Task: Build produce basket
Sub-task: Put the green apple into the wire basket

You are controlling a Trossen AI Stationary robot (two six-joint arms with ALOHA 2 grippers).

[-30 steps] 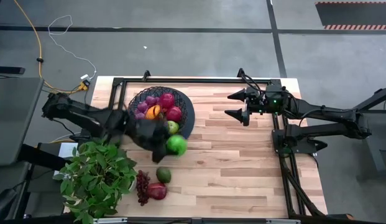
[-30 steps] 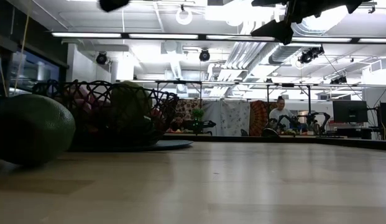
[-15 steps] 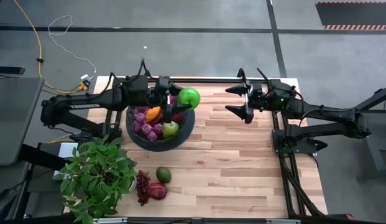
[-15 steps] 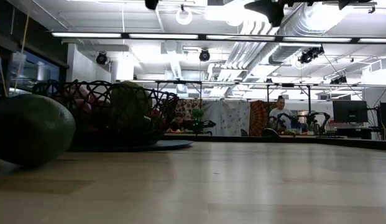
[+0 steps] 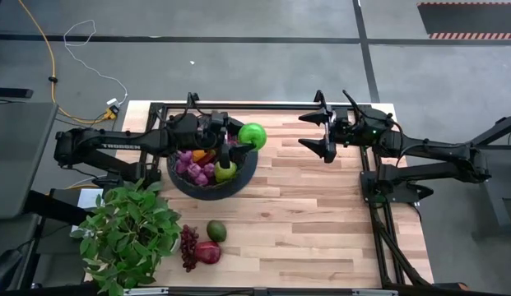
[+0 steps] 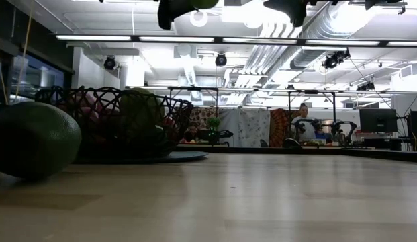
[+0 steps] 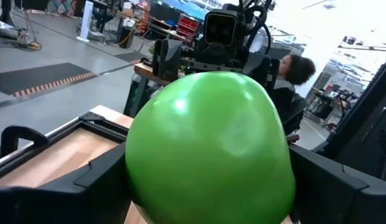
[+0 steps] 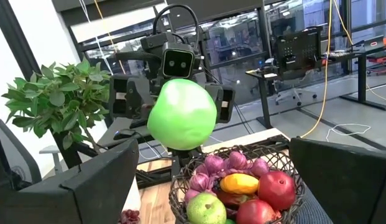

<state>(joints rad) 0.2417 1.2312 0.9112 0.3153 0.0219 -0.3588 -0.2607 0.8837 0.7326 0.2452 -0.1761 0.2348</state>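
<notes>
Green and glossy, a round toy apple [image 5: 253, 133] sits clamped in the left gripper [image 5: 243, 136] above the black wire-mesh basket [image 5: 247, 168], over its rim. Only the right wrist view shows the grip head-on. The right gripper [image 5: 321, 133] hovers spread wide and empty; bare wooden table [image 5: 321, 214] lies between them.
</notes>
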